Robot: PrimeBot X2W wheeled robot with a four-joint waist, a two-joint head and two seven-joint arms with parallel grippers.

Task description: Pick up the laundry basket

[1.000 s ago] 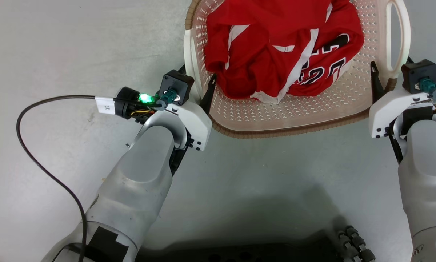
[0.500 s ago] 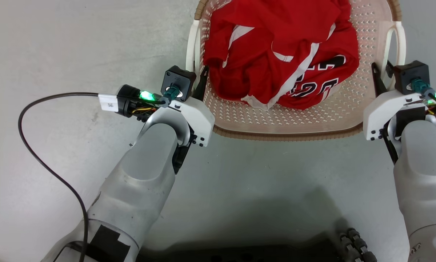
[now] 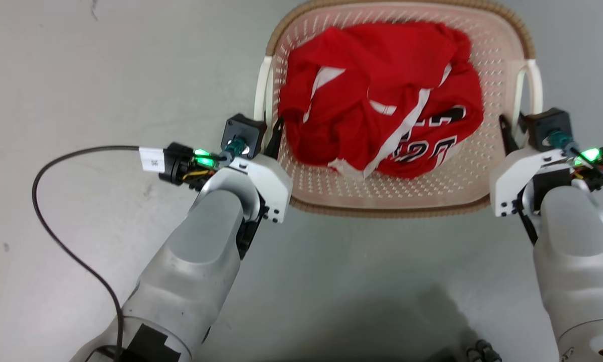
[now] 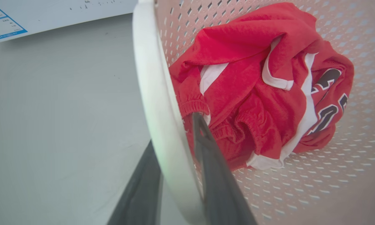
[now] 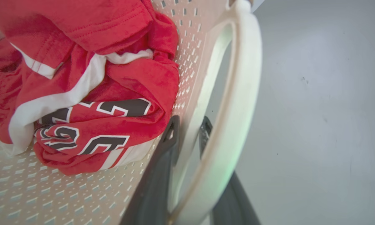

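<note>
Right, both arms are on the laundry basket [image 3: 381, 211], which sits in the upper middle of the head view on the grey floor [image 3: 80, 75], a crumpled red jersey [image 3: 381, 100] piled inside. My left pincer [image 3: 268, 128] is clamped across the white loop handle [image 3: 262, 93] at the basket's left edge in the frame, one finger inside the perforated wall and one outside. My right pincer [image 3: 513, 128] pinches the opposite side by the other handle [image 3: 532, 85]. In its wrist view one finger lies inside the wall and the other pokes through the loop. Gripping both sides level should keep the load from tipping on the lift. Whether the base is off the floor I can't really tell from up here.
</note>
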